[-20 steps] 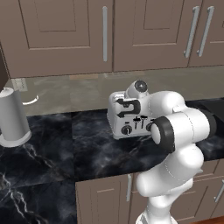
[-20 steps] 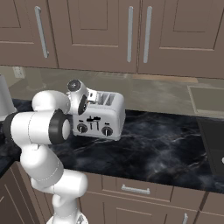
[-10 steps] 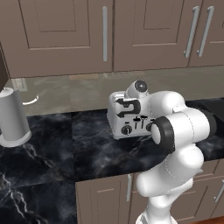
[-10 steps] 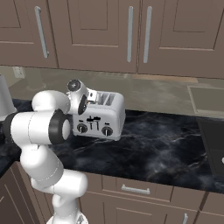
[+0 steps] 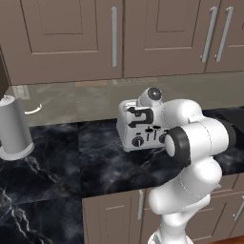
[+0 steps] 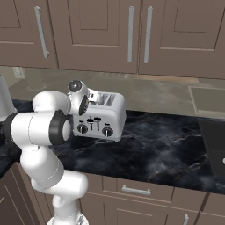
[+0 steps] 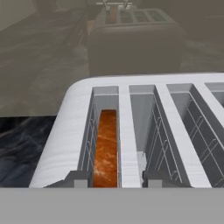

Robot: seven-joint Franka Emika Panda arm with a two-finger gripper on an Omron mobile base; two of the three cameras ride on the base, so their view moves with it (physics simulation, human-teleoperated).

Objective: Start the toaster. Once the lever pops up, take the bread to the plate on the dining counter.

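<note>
The silver-white toaster (image 5: 143, 137) (image 6: 100, 121) stands on the black marble worktop against the wall. My gripper (image 7: 118, 180) (image 5: 139, 116) (image 6: 91, 97) hangs right over its top, pointing down at the slots. In the hand view the brown bread (image 7: 106, 148) sits deep in the leftmost slot of the toaster (image 7: 61, 131). One fingertip (image 7: 81, 178) stands by that slot's left edge and the other over the neighbouring slot. The fingers stand apart, and a gap shows between the right one and the bread. The plate and the dining counter are out of view.
A tall grey cylindrical canister (image 5: 14, 127) (image 6: 3, 94) stands on the worktop well left of the toaster. Brown wall cabinets (image 5: 114, 35) hang above, and drawer fronts (image 6: 136, 191) run below the counter edge. Bare marble (image 6: 171, 149) lies right of the toaster.
</note>
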